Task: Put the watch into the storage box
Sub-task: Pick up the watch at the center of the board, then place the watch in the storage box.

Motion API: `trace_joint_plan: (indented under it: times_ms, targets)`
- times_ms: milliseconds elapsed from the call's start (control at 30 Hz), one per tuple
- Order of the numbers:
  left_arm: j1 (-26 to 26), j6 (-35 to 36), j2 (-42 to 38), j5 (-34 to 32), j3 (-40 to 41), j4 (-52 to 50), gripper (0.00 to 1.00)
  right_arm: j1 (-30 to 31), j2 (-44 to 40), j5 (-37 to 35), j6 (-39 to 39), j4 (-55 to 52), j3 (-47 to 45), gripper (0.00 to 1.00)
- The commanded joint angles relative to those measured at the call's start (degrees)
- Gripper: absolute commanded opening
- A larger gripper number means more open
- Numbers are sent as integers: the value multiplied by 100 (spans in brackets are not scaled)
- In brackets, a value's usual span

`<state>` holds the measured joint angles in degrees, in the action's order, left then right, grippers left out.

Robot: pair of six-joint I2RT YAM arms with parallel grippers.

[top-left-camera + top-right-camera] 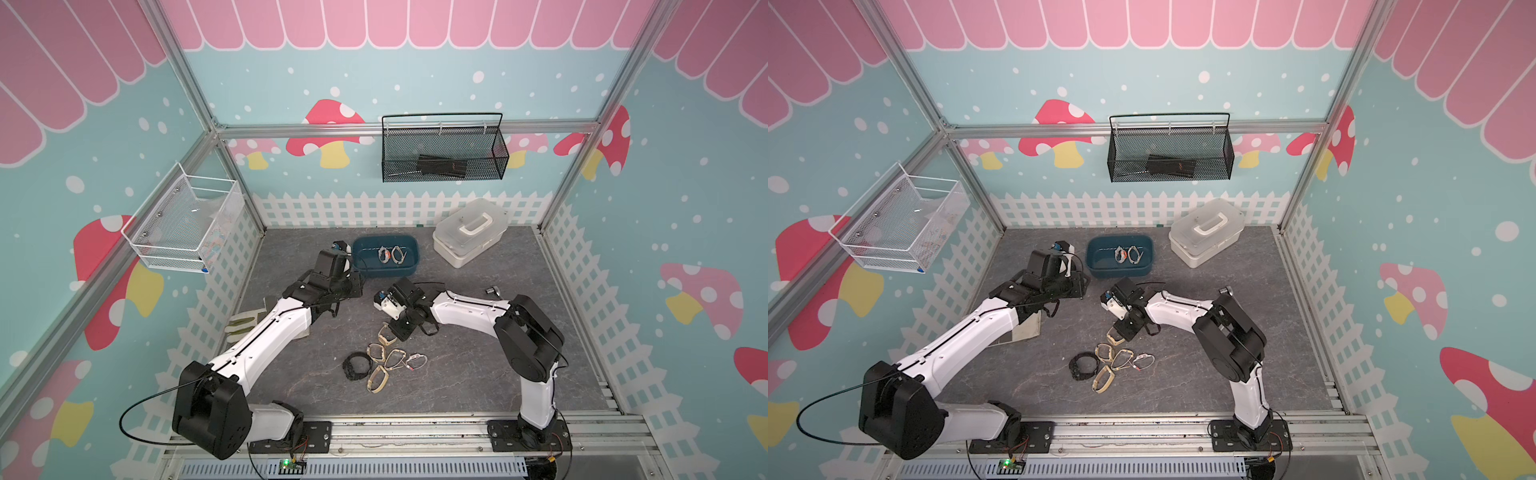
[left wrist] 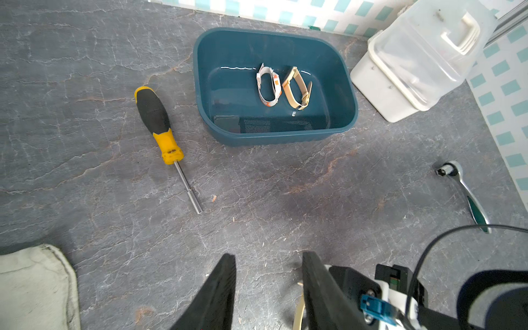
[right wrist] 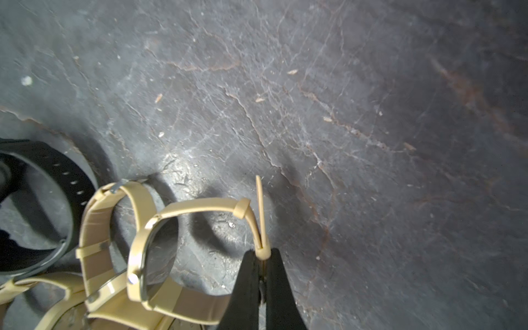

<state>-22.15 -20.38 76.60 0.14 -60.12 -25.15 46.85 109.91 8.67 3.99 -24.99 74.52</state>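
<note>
- Pinching the strap of a beige watch [image 3: 160, 228], the right tool [image 3: 261, 274] has its jaws shut on the buckle end at the lower middle of the right wrist view; the watch appears to rest on the desk [image 3: 343, 114], not yet lifted.
- In a top view that watch [image 1: 387, 335] sits just below the right tool, at the upper edge of the pile.
- Two watches, a white-and-orange one [image 2: 268, 85] and a beige one [image 2: 298, 88], already lie in the storage box [image 2: 347, 85], upper middle of the left wrist view.
- A black watch [image 1: 356, 365], three more beige ones and a pale, thin-banded one wait in the pile, centre of the frame.
- The left tool [image 2: 268, 285] is partly open and holds nothing, hanging near the box.
- By my reckoning roughly a quarter is done; the lift and carry remain.
</note>
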Motion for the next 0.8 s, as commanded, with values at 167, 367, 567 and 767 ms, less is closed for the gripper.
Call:
trace_joint_plan:
  times_ms: [167,367,567,767]
  targets:
    - [31,80,-427,-206,300,349,42,-461,-628,213,95,373,-26,0]
    - [28,100,-637,-204,462,559,43,-1011,-425,446,167,346,689,0]
    - [-47,245,-633,97,552,794,43,-1502,389,678,473,401,1863,0]
    - [-60,280,-644,152,566,834,43,-1747,1513,726,699,337,3330,0]
